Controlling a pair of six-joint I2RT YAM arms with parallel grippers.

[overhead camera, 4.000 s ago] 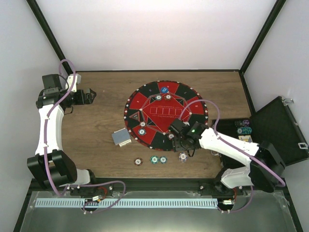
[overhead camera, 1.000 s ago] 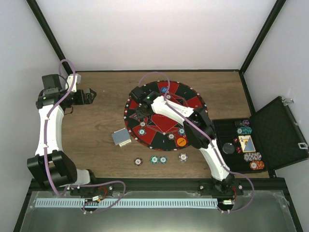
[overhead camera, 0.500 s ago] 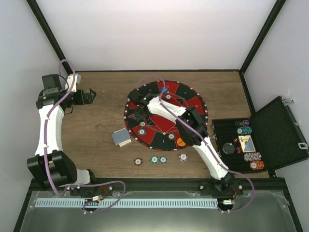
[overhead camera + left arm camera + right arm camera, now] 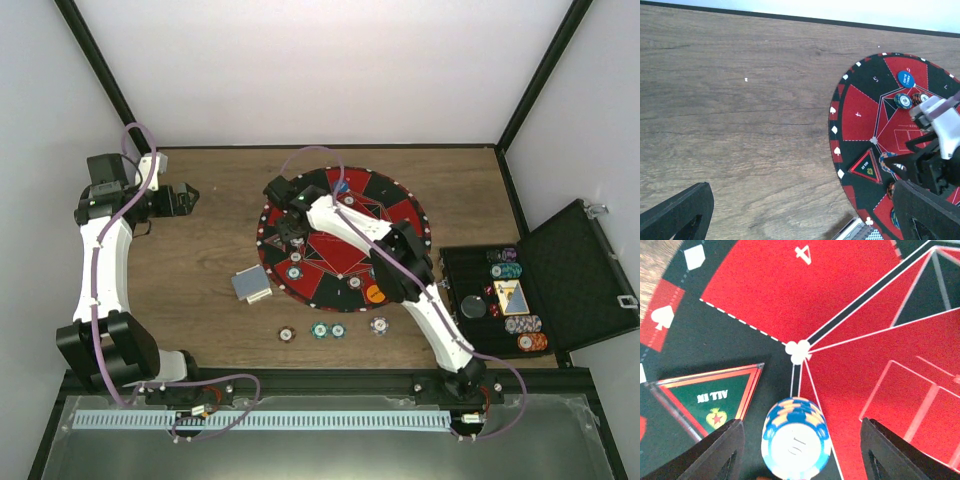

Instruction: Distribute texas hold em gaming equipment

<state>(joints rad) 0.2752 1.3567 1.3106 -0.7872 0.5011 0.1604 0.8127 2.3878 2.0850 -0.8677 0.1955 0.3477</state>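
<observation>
**A:** Where is the blue-and-orange chip stack (image 4: 796, 440)?

**B:** Standing on the round mat (image 4: 790, 285), by its left rim beside the green all-in triangle (image 4: 715, 395). It is likely one player's share.

**A:** Is the right pincer (image 4: 291, 232) gripping it?

**B:** No. It is spread, fingers (image 4: 715, 450) clear either side. The left pincer (image 4: 188, 197), also spread, hovers left of the mat over the bench (image 4: 200, 260).

A brown wooden table (image 4: 200, 300) stands between plain white walls (image 4: 300, 70) with black corner posts (image 4: 100, 68).
</observation>
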